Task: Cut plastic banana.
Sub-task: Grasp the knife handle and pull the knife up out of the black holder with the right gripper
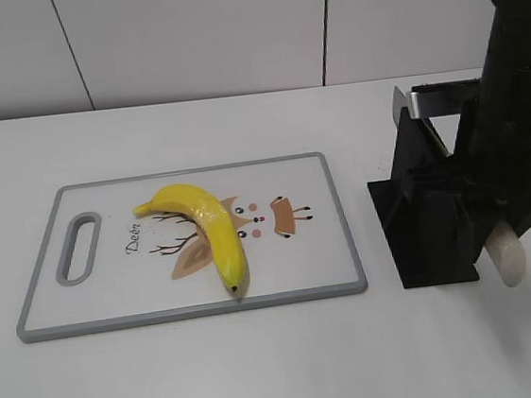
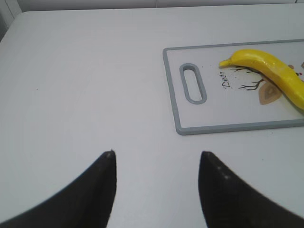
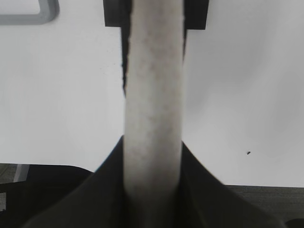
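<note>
The plastic banana [image 1: 207, 229] is glossy yellow and whole, lying diagonally on the white cutting board [image 1: 114, 291] over its deer print. It also shows in the left wrist view [image 2: 270, 71]. My right gripper [image 1: 504, 229] is shut on the knife's cream handle [image 1: 510, 261] at the black knife holder [image 1: 430, 229]; the metal blade [image 1: 440, 100] sticks out at the holder's top. In the right wrist view the handle [image 3: 153, 85] runs up between the fingers [image 3: 153, 142]. My left gripper [image 2: 156, 154] is open and empty over bare table, left of the board [image 2: 228, 127].
The board has a grey rim and a handle slot [image 1: 79, 247] at its left end. The knife holder stands right of the board on the white table. A white wall runs behind. The left arm is out of the exterior view.
</note>
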